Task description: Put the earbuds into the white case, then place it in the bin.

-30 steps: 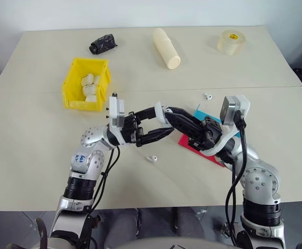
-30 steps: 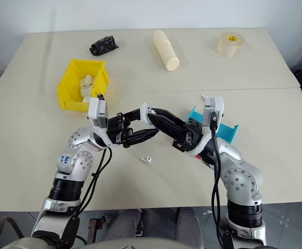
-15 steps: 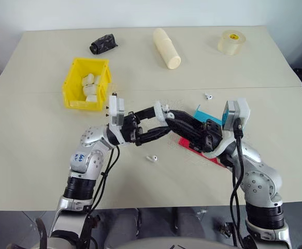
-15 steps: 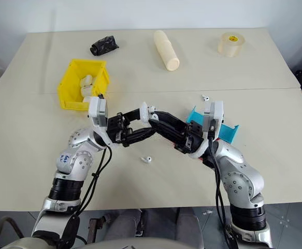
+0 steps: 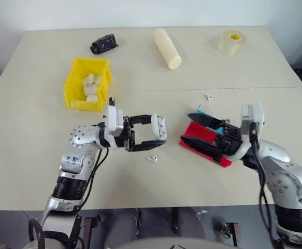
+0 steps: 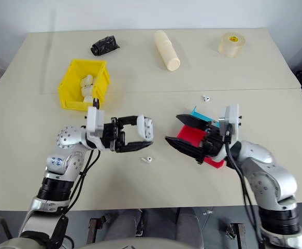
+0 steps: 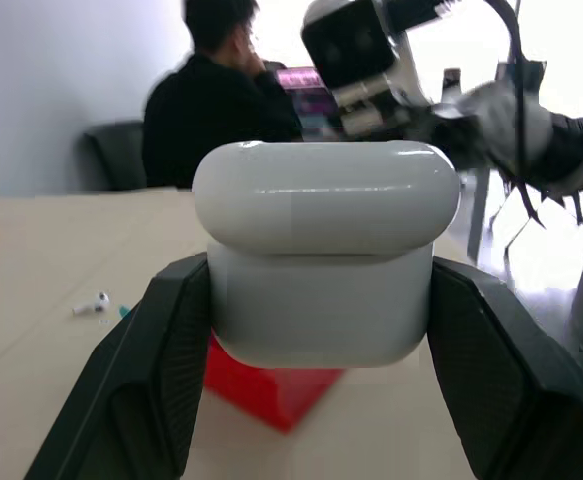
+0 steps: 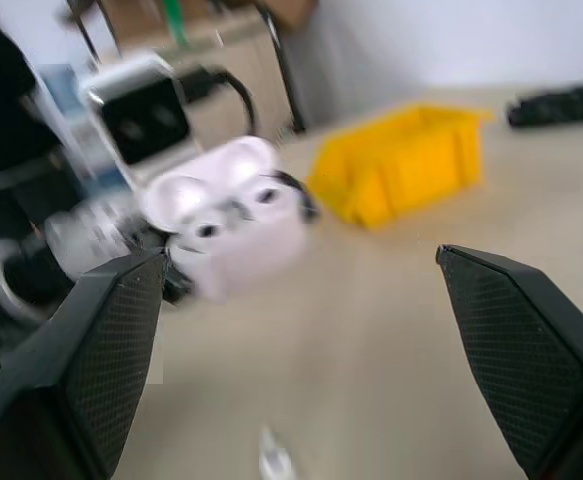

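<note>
My left gripper [image 5: 155, 129] is shut on the white case [image 5: 159, 126], held level above the table; from the left wrist the case [image 7: 326, 260] sits squarely between both fingers [image 7: 156, 380]. My right gripper [image 5: 186, 127] stands open a short way to the right of the case, with nothing between its fingers, over a red tray [image 5: 201, 133]. One earbud [image 5: 152, 158] lies on the table just below the case. Another earbud [image 5: 208, 96] lies farther back, right of centre. The yellow bin [image 5: 69, 85] stands at the back left with several white pieces inside.
A blue tray [image 5: 201, 112] shows behind the red one. Along the far edge lie a black object [image 5: 103, 43], a cream cylinder [image 5: 167, 48] and a roll of tape [image 5: 231, 41]. A seated person [image 7: 221, 110] shows beyond the table.
My right gripper let go at the case, opened wide and drew back to the right. My left gripper kept the case, shifted slightly left and rolled its wrist.
</note>
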You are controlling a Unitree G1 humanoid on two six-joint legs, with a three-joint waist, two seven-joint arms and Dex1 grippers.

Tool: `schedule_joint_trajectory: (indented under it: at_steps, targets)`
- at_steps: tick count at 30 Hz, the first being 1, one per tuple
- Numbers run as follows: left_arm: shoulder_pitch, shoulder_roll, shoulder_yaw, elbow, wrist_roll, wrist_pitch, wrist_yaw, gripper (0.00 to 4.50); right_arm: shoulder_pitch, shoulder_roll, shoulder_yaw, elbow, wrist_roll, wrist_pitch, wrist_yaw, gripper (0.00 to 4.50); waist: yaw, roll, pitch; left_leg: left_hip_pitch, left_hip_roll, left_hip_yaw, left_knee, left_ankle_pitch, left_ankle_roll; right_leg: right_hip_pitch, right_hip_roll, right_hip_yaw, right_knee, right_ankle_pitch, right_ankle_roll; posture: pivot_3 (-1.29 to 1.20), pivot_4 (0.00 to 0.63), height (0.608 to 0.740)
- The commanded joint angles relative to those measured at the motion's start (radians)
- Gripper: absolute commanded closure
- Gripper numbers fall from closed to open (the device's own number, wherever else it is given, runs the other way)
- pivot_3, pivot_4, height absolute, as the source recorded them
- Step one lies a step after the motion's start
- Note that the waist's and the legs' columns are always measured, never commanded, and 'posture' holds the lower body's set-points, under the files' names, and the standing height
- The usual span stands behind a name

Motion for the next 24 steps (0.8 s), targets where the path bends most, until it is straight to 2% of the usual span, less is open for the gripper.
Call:
schedule_joint_trajectory:
  at_steps: [1,2,5,9,13,20,24]
  targets:
    - [0.018,0.049,-0.044,-0.017,0.062,-0.095,-0.067,1.7,0.022,-0.096,-0.017,0.047,-0.129,-0.109,0.106,0.4,0.003,0.0,0.0,0.0,0.0,0.0,0.0,0.0,0.0,0.0,0.0,0.0,0.0,0.0,0.0,0.0,0.15,0.74]
    - [0.019,0.062,-0.057,-0.022,0.073,-0.102,-0.078,1.7,0.022,-0.125,-0.007,0.056,-0.156,-0.126,0.132,0.59,0.004,0.0,0.0,0.0,0.0,0.0,0.0,0.0,0.0,0.0,0.0,0.0,0.0,0.0,0.0,0.0,0.15,0.74]
    - [0.005,0.079,-0.088,-0.026,0.104,-0.108,-0.081,1.7,-0.017,-0.155,0.017,0.055,-0.189,-0.153,0.169,1.58,0.005,0.0,0.0,0.0,0.0,0.001,0.0,0.0,0.0,0.0,0.0,0.0,-0.001,0.0,0.0,0.0,0.15,0.74]
    - [-0.037,0.078,-0.123,-0.021,0.149,-0.071,-0.049,1.7,-0.098,-0.14,0.065,-0.013,-0.154,-0.091,0.159,2.98,0.007,0.0,0.0,0.0,0.002,0.001,0.001,0.0,0.0,0.0,0.0,0.0,-0.001,0.0,0.0,0.0,0.15,0.74]
    - [-0.077,0.068,-0.163,-0.022,0.216,0.011,0.02,1.7,-0.191,-0.092,0.188,-0.126,-0.133,0.005,0.112,4.43,0.012,0.0,0.0,0.0,0.003,0.0,0.001,0.0,0.0,0.0,0.0,0.0,0.0,0.0,0.0,0.0,0.15,0.74]
    - [-0.101,0.063,-0.193,-0.044,0.242,0.08,0.052,1.7,-0.291,-0.041,0.269,-0.188,-0.101,0.144,0.028,4.47,0.017,0.0,0.0,0.0,0.002,-0.001,0.001,0.0,0.0,0.0,0.0,0.0,0.0,0.0,0.0,0.0,0.15,0.74]
    - [-0.108,0.051,-0.2,-0.055,0.245,0.087,0.068,1.7,-0.302,-0.044,0.321,-0.176,-0.158,0.161,0.015,4.47,0.016,0.0,0.0,-0.001,0.002,-0.001,0.001,0.0,0.0,0.0,0.0,0.0,0.0,0.0,0.0,0.0,0.15,0.74]
